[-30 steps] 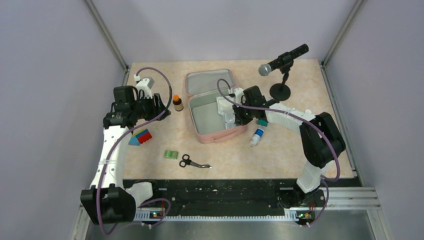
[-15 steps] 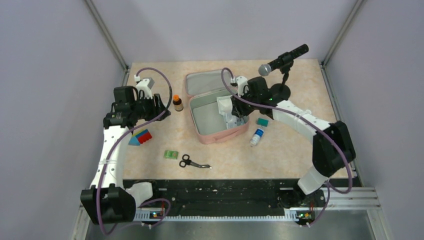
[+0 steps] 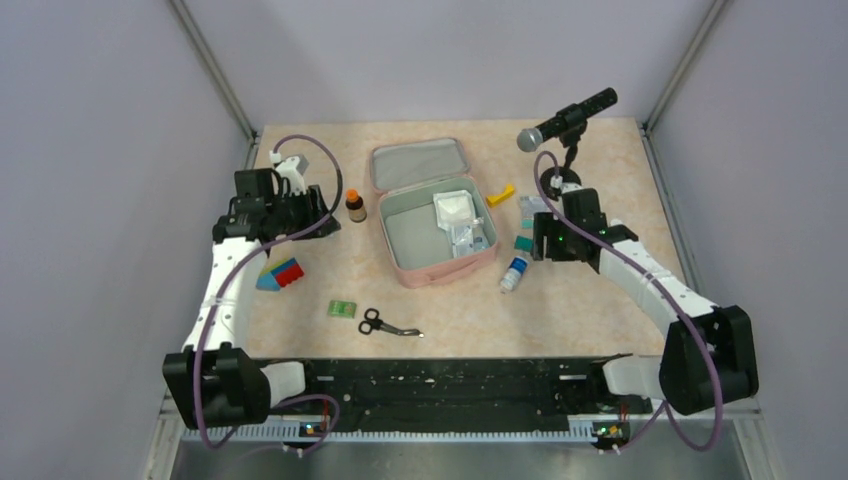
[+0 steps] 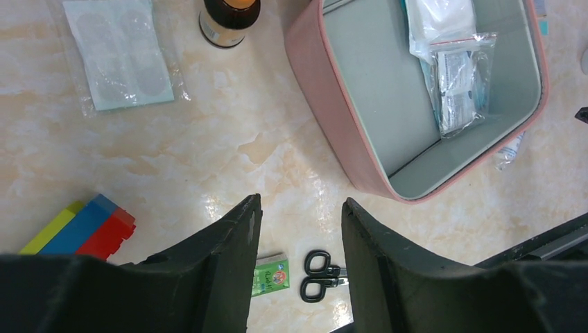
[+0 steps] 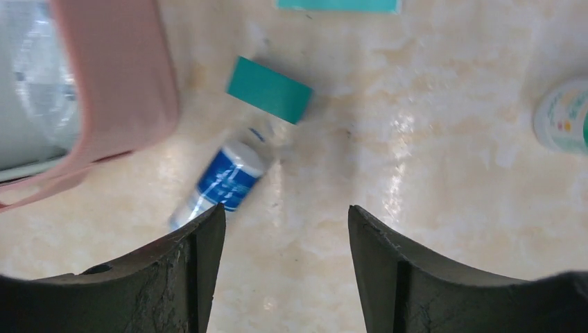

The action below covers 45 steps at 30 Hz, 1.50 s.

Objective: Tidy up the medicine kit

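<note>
The medicine kit (image 3: 410, 232) lies open mid-table, a pink case with grey-green lining, its lid folded back. White and clear packets (image 3: 461, 224) lie in its right half. My right gripper (image 3: 540, 238) hovers just right of the kit, open and empty, above a small blue-labelled bottle (image 5: 225, 177) and a teal box (image 5: 269, 89); the kit's pink wall (image 5: 111, 76) shows at the left of the right wrist view. My left gripper (image 3: 325, 212) hangs open and empty left of the kit (image 4: 360, 83), above bare table.
A brown bottle (image 3: 355, 206), coloured blocks (image 3: 282, 272), a green sachet (image 3: 343, 309) and black scissors (image 3: 385, 324) lie left and in front of the kit. A yellow piece (image 3: 500, 194) and a microphone stand (image 3: 565, 125) sit back right. A plaster sheet (image 4: 121, 52) lies far left.
My right gripper opened, left the white packets inside the kit and drew back out to the right. The left arm has barely moved.
</note>
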Motion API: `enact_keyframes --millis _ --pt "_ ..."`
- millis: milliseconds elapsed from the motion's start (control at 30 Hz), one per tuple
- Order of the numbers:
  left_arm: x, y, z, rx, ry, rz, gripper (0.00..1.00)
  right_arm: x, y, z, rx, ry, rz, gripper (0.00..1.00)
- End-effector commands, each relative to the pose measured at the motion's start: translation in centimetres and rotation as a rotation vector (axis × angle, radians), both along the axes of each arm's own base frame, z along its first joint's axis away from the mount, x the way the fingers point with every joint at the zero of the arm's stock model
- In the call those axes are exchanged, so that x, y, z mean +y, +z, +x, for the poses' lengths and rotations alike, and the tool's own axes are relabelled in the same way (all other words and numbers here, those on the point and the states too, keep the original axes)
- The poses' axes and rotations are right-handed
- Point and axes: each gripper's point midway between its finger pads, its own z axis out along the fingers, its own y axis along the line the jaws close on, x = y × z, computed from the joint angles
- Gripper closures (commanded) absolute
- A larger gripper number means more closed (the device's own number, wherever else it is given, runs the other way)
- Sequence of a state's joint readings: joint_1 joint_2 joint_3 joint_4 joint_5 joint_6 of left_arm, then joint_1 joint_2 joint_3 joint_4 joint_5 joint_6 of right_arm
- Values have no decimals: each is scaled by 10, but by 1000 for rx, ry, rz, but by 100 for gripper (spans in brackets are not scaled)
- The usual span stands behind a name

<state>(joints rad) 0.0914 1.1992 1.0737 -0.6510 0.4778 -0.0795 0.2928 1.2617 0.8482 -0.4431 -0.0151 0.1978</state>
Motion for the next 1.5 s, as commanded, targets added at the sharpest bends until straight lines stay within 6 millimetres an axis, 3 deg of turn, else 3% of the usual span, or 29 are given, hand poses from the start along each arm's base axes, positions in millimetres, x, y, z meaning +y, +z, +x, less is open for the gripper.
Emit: enact_keyframes --millis 0,100,233,467,700,867,1000,1133,1300,1467 --pt "11 13 10 -10 61 25 48 -20 -14 5 32 -125 20 36" --pt "15 9 7 31 73 42 48 -21 -15 16 -16 -118 8 40" --pt "13 11 7 48 68 35 48 -25 -10 50 -151 -71 -65 48" --pt "15 13 5 27 69 47 48 -5 1 110 -359 292 -245 54" --pt "16 13 3 15 68 56 48 20 7 147 -435 464 -289 53" --pt "16 15 5 5 65 60 48 34 -16 158 -375 486 -327 49" --pt "18 18 6 -10 67 72 48 28 -41 167 -295 421 -364 49" --pt "19 21 6 -19 64 77 48 23 -49 169 -282 403 -392 50" --pt "18 20 6 -23 63 78 48 11 -62 163 -227 380 -439 52" --pt "17 19 7 -25 61 67 48 5 -79 145 -128 390 -446 59"
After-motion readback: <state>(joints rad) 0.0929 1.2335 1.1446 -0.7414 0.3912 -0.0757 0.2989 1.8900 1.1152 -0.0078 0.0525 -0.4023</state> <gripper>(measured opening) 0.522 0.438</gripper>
